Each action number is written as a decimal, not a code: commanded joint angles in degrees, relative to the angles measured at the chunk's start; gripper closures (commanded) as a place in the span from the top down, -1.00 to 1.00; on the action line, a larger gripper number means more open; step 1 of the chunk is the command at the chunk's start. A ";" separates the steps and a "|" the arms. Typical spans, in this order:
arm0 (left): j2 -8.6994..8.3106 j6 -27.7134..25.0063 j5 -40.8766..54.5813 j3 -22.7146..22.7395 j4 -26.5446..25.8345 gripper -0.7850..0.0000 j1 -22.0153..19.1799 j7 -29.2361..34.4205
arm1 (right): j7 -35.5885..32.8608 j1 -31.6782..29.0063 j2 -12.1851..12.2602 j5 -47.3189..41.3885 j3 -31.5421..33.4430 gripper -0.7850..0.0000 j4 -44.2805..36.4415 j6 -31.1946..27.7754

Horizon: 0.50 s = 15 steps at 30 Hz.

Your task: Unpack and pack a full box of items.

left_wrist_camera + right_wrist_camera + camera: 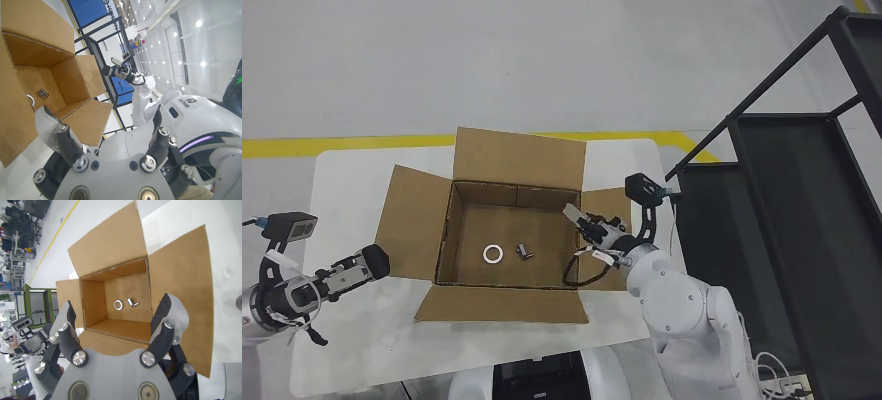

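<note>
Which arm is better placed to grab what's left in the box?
Right: the right claw, open, hangs at the box rim above the ring and bracket; the left claw sits beyond a flap.

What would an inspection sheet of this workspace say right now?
Surface: white table, mostly bare around the box.
Job's things: open box, all four flaps folded out; a ring and a metal bracket lie apart on its floor.
Clutter: a small clear scrap on the table, too small to identify.
Grippers: left gripper open and empty, over the table beside the box's flap; right gripper open and empty, above the box's opposite edge.
Cables: a black cable loops at the right wrist.
Surroundings: dark rack beside the table; yellow floor line beyond it.
</note>
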<state>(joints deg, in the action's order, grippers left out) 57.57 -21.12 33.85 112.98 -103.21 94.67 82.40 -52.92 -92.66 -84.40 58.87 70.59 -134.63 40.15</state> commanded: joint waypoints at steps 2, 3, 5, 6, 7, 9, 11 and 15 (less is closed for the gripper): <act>0.00 0.00 0.00 0.00 0.00 1.00 0.00 0.00 | -3.12 0.97 0.20 5.59 -3.95 1.00 1.63 0.88; 0.00 0.00 0.00 0.00 0.00 1.00 0.00 0.00 | -3.46 1.76 0.18 7.02 -5.06 1.00 2.63 1.18; 0.00 0.00 0.00 0.00 0.00 1.00 0.00 0.00 | -3.99 3.58 0.00 8.86 -7.23 1.00 4.48 2.22; 0.00 0.00 0.00 0.00 0.00 1.00 0.00 0.00 | -4.32 4.59 -0.11 9.58 -8.15 1.00 5.56 2.75; 0.00 0.00 0.00 0.00 0.00 1.00 0.00 0.00 | -4.54 5.61 -0.22 10.40 -8.98 1.00 6.57 3.22; 0.00 0.00 0.00 0.00 0.00 1.00 0.00 0.00 | -5.30 7.64 -0.50 10.94 -10.23 1.00 8.35 4.41; 0.00 0.00 0.00 0.00 0.00 1.00 0.00 0.00 | -5.55 9.61 -0.80 11.30 -10.98 1.00 10.15 5.65; 0.00 0.00 0.00 0.00 0.00 1.00 0.00 0.00 | -4.39 11.81 -1.38 10.36 -11.63 1.00 13.62 6.82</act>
<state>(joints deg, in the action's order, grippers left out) 57.57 -21.12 33.85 112.98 -103.21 94.67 82.40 -57.48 -81.08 -85.71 69.36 59.01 -121.58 46.82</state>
